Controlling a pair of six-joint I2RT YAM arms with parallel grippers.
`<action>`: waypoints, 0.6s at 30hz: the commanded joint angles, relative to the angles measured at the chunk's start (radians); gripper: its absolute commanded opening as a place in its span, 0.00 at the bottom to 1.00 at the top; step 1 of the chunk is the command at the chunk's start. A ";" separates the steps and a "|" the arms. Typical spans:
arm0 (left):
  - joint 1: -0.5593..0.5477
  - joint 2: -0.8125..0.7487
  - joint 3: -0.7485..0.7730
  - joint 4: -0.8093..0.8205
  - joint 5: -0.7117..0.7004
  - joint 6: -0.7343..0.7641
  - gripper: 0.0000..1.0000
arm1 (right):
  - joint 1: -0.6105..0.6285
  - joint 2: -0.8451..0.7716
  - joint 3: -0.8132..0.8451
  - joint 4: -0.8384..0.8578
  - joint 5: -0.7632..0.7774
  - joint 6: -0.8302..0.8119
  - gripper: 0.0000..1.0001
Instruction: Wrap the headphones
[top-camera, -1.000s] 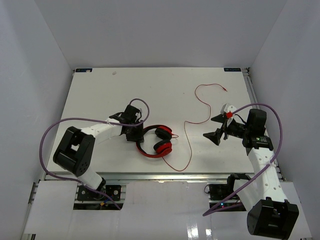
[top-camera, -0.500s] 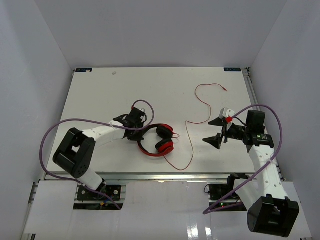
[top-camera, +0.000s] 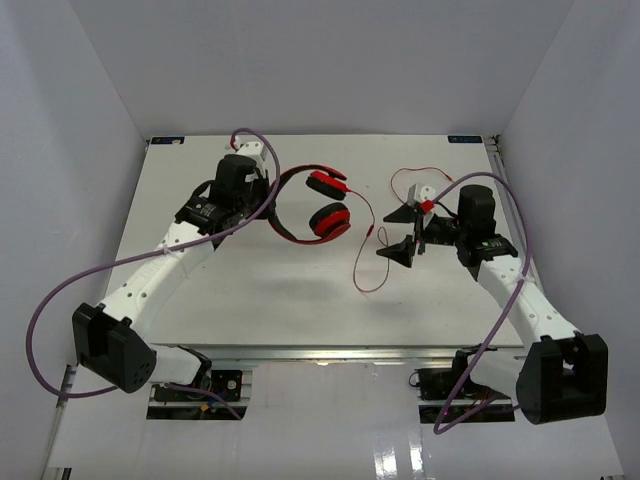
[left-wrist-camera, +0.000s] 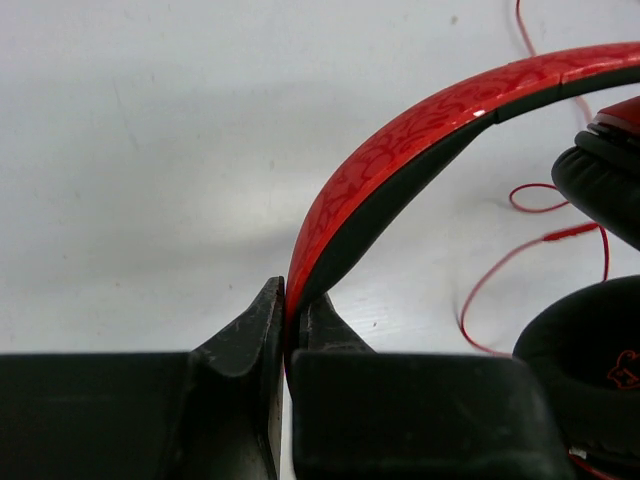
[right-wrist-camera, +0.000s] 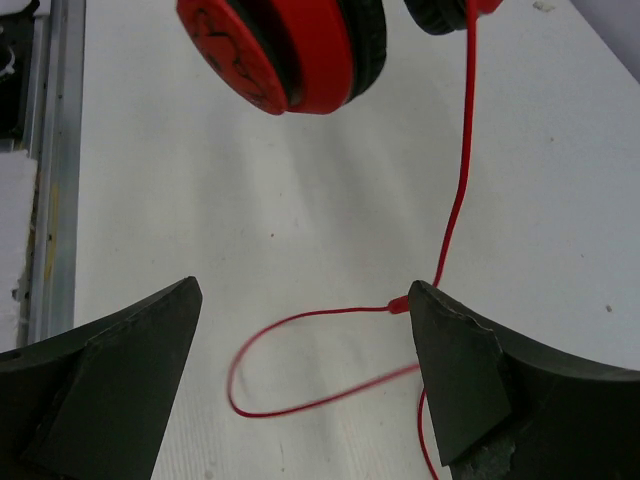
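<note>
From above, the left hand (top-camera: 262, 195) holds the red headphones (top-camera: 312, 210) by the headband (top-camera: 280, 226), in the air over the far part of the worktop (top-camera: 250, 290). Its fingers are hard to see here. The thin red cable (top-camera: 365, 265) hangs down beside the right hand (top-camera: 395, 233), which is spread wide and holds nothing.

The left wrist view shows the grip up close: both fingers pinch the headband tight. The black pads (left-wrist-camera: 600, 180) are cut off at the edge.

The right wrist view shows parts of both cups, cut off at the top. The cable runs right by one finger (right-wrist-camera: 450, 370); I cannot tell if they touch.
</note>
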 joint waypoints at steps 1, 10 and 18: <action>0.030 -0.051 0.165 -0.044 0.061 -0.012 0.00 | 0.042 0.136 0.116 0.458 -0.027 0.354 0.90; 0.049 -0.021 0.350 -0.092 0.101 -0.036 0.00 | 0.171 0.380 0.357 0.613 0.228 0.529 0.90; 0.089 -0.006 0.439 -0.013 0.236 -0.168 0.00 | 0.212 0.596 0.256 1.312 0.029 0.944 0.97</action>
